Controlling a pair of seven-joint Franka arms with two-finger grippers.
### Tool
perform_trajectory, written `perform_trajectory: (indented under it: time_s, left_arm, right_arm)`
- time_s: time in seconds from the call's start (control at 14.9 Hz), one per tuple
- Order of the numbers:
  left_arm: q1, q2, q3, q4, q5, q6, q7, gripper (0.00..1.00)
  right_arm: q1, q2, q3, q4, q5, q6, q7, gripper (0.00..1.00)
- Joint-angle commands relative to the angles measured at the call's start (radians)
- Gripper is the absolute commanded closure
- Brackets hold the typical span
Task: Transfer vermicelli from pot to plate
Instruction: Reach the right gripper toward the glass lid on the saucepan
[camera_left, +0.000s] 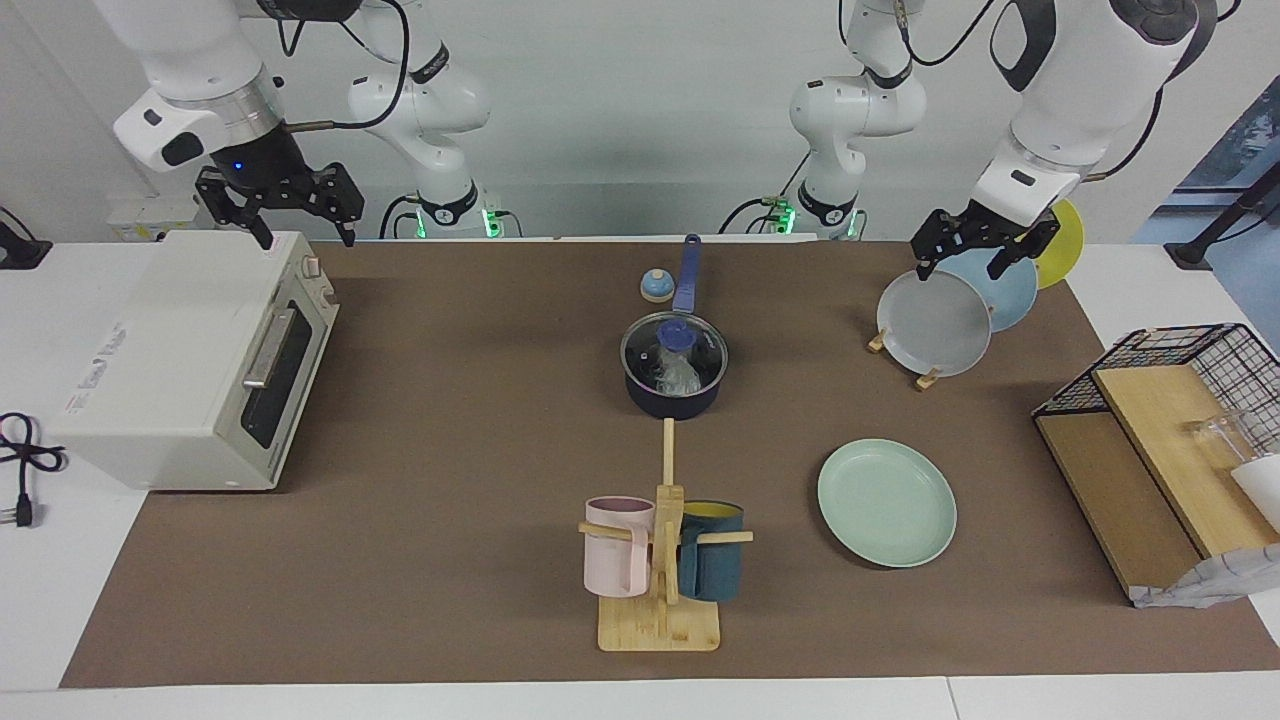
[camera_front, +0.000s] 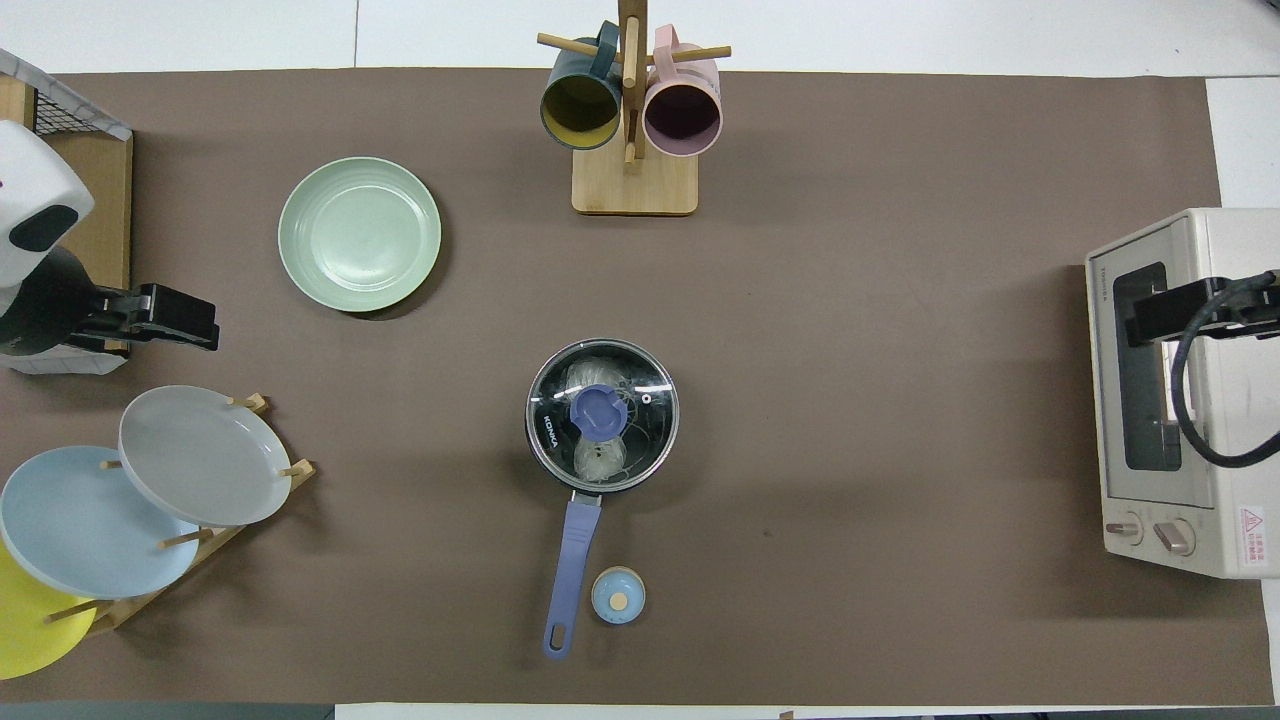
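Nearest the facing camera stood a mug rack (camera_left: 659, 570); the plate (camera_left: 886, 502) lay at its three o'clock, the lidded pot (camera_left: 674, 375) at twelve, vermicelli (camera_left: 677, 372) inside. Both arms waited: left gripper (camera_left: 983, 255) spread over the dish rack (camera_left: 905, 345), right gripper (camera_left: 280, 208) spread over the oven (camera_left: 190, 360).

Overhead, the pot (camera_front: 601, 415) sat centrally, the plate (camera_front: 359, 233) at its ten o'clock, and a bell (camera_front: 618, 596) beside its handle.

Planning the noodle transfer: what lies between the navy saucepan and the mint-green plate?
Only bare brown mat lies between the lidded navy saucepan and the mint-green plate, clearest in the overhead view.
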Motion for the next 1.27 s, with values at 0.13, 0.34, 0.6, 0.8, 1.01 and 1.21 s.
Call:
perform_trajectory:
  time_s: [0.13, 0.34, 0.6, 0.8, 1.01, 1.21]
  left_arm:
    - [0.016, -0.018, -0.008, -0.012, -0.015, -0.003, -0.001, 0.00]
    - [0.016, -0.018, -0.008, -0.012, -0.015, -0.003, -0.001, 0.00]
    - [0.015, -0.018, -0.006, -0.012, -0.015, -0.003, -0.001, 0.00]
    - [0.016, -0.018, -0.008, -0.012, -0.015, -0.003, -0.001, 0.00]
    - [0.016, -0.018, -0.008, -0.012, -0.015, -0.003, -0.001, 0.00]
    - [0.016, -0.018, -0.008, -0.012, -0.015, -0.003, -0.001, 0.00]
  right_arm:
    - [-0.002, -0.010, 0.003, -0.008, 0.030, 0.010, 0.019, 0.00]
    - [0.006, -0.016, 0.015, -0.018, 0.045, 0.009, 0.020, 0.00]
    - [0.064, -0.016, 0.021, -0.026, 0.045, 0.008, 0.021, 0.00]
    - [0.203, 0.020, 0.023, -0.018, 0.047, 0.042, 0.212, 0.00]
    - [0.340, 0.077, 0.023, 0.003, 0.080, 0.113, 0.401, 0.00]
    - [0.476, 0.268, 0.037, 0.151, 0.082, 0.136, 0.588, 0.00]
